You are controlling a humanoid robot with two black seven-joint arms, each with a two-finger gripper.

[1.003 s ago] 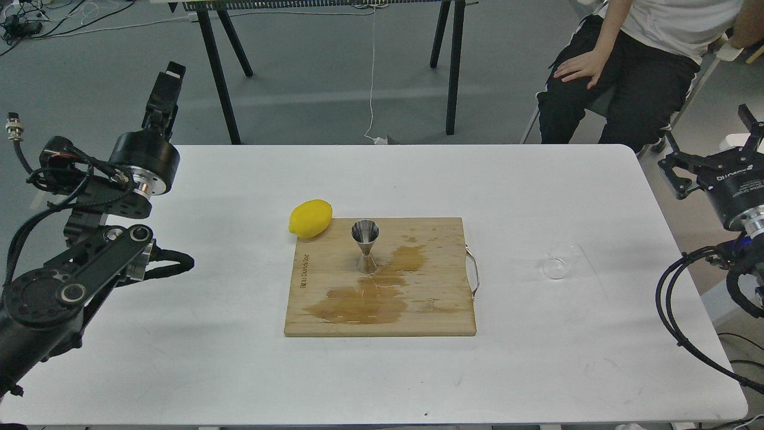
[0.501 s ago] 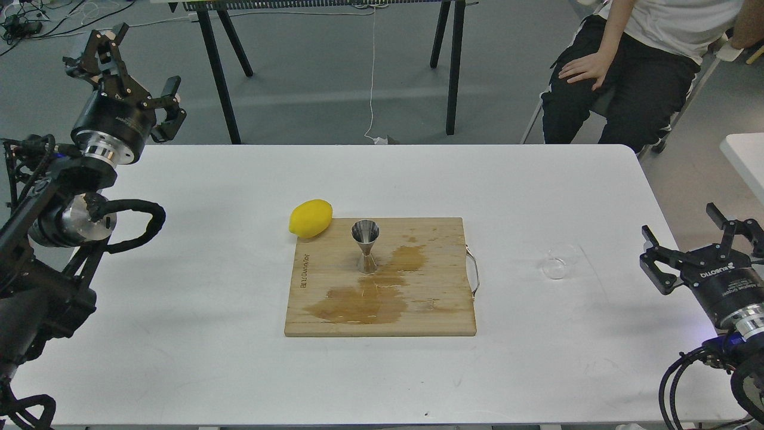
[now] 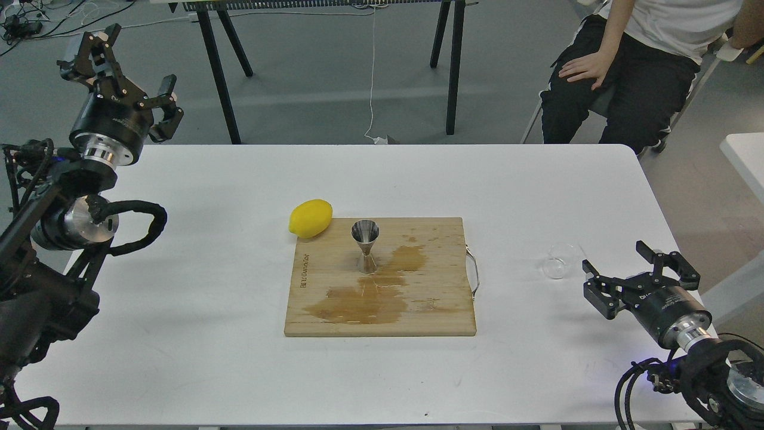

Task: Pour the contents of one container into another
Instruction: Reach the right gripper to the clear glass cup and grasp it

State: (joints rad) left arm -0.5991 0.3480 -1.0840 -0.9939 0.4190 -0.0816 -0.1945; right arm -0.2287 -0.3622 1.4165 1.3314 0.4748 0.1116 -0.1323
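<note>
A small clear glass cup (image 3: 558, 263) stands on the white table (image 3: 209, 251) right of the board, upright. The steel hourglass jigger (image 3: 364, 246) stands upright on the wooden cutting board (image 3: 430, 310), beside a brown wet stain. My right gripper (image 3: 640, 276) is open, low over the table's right side, just right of and below the glass cup, not touching it. My left gripper (image 3: 116, 77) is open and empty, raised beyond the table's far left corner.
A yellow lemon (image 3: 310, 218) rests at the board's far left corner. The board has a metal handle (image 3: 474, 272) on its right side. A seated person (image 3: 627, 60) is behind the far right corner. Black table legs (image 3: 221, 71) stand beyond.
My right gripper has come down and leftward from the far right edge to just beside the glass cup. My left arm turned its gripper, still raised at the far left.
</note>
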